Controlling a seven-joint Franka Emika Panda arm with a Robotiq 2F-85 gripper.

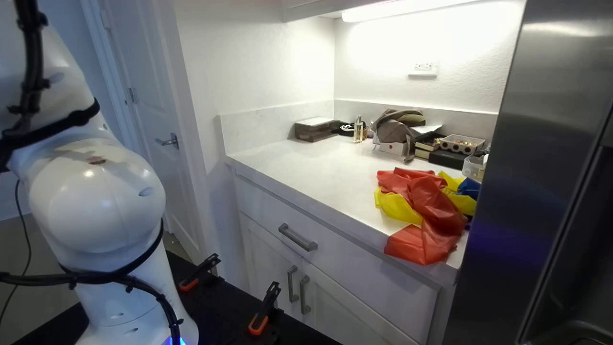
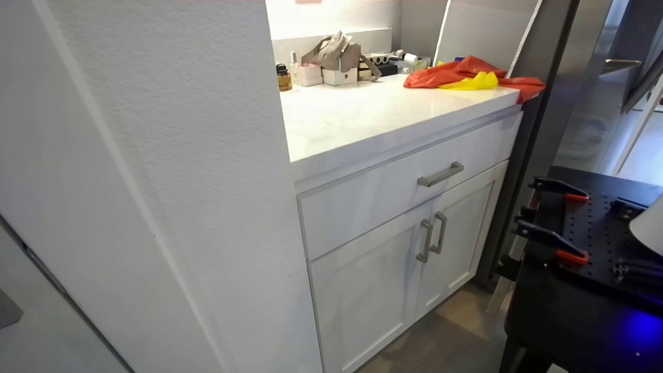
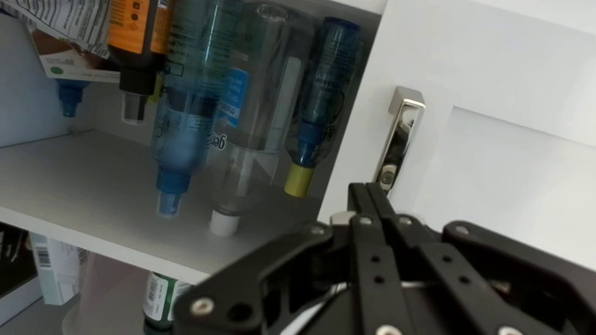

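Observation:
My gripper (image 3: 368,188) shows in the wrist view with its black fingers together and nothing seen between the tips. The fingertips overlap the lower part of a shiny metal handle (image 3: 400,132) on a white cabinet door (image 3: 512,167). I cannot tell whether they touch it. Left of the door is an open cabinet with bottles whose lettering stands upside down: a clear bottle with a white cap (image 3: 251,158), a blue spray bottle (image 3: 184,139), a blue bottle with a yellow cap (image 3: 316,102) and a dark bottle with an orange label (image 3: 139,42). The gripper is outside both exterior views.
A shelf edge (image 3: 102,246) crosses the wrist view, with a green bottle (image 3: 160,298) below it. White robot arm (image 1: 96,201) stands beside a counter (image 1: 306,167) bearing a red and yellow cloth (image 1: 426,211), a bag (image 1: 395,129) and boxes. A steel fridge (image 1: 536,191) stands alongside.

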